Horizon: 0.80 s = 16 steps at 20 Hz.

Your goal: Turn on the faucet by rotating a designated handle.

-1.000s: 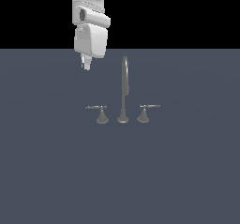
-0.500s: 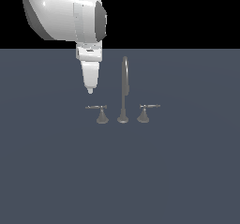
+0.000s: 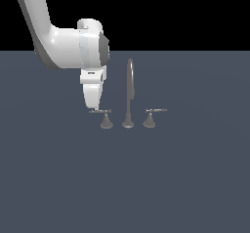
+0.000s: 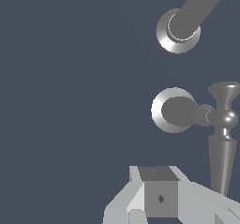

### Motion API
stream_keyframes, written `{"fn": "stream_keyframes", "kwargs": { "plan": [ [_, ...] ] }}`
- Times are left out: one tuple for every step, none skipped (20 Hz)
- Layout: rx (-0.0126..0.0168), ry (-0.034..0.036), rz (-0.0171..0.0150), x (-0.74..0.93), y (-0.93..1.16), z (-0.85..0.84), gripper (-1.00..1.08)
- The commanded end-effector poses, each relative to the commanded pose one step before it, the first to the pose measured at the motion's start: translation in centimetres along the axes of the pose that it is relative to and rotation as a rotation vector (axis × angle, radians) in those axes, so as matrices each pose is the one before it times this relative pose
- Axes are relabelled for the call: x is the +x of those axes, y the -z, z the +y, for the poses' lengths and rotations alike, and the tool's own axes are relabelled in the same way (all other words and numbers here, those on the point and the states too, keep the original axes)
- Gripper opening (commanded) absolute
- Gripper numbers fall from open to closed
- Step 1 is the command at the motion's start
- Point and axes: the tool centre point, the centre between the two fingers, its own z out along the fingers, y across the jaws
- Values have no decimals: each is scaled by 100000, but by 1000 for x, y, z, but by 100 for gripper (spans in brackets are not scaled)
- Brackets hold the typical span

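Observation:
The faucet (image 3: pixel 129 93) is a dull grey set with a tall gooseneck spout on a round base. The handle (image 3: pixel 104 118) stands at the exterior view's left of the spout, its thin lever (image 3: pixel 99 111) pointing left. My gripper (image 3: pixel 92 107) points down, its tips right at the lever's outer end; I cannot tell whether they touch. In the wrist view the handle's cone (image 4: pixel 172 110) and lever (image 4: pixel 223 141) lie just beside my fingertips (image 4: pixel 160 196), which show no gap between them and hold nothing. The spout's base (image 4: pixel 164 33) is further off.
A twin handle (image 3: pixel 150 119) with its lever pointing to the exterior view's right stands on the other side of the spout. Everything sits on a flat dark grey surface (image 3: pixel 146 188). My white arm (image 3: pixel 68 47) comes in from the upper left.
My gripper has come down from well above the faucet to the level of the left handle's lever, ending at its outer tip. The faucet's parts have not moved.

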Motion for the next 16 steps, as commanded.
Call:
{"fn": "stream_keyframes", "kwargs": {
  "plan": [
    [523, -2432, 1190, 132, -772, -200, -100],
    [104, -591, 304, 27, -209, -37, -100],
    [84, -461, 238, 22, -162, -29, -100],
    [61, -326, 169, 14, -116, -20, -100],
    [36, -191, 100, 6, -70, -12, -100],
    [11, -60, 32, 0, -24, -4, -100],
    [0, 0, 0, 0, 0, 0, -100],
    [0, 0, 0, 0, 0, 0, -100],
    [0, 0, 0, 0, 0, 0, -100],
    [-66, 97, -24, -1, 6, 25, -100],
    [0, 0, 0, -138, -3, 288, -100],
    [0, 0, 0, -139, -3, 290, -100],
    [0, 0, 0, -140, -3, 292, -100],
    [0, 0, 0, -141, -3, 293, -100],
    [0, 0, 0, -142, -3, 295, -100],
    [0, 0, 0, -143, -3, 297, -100]
  ]
}}
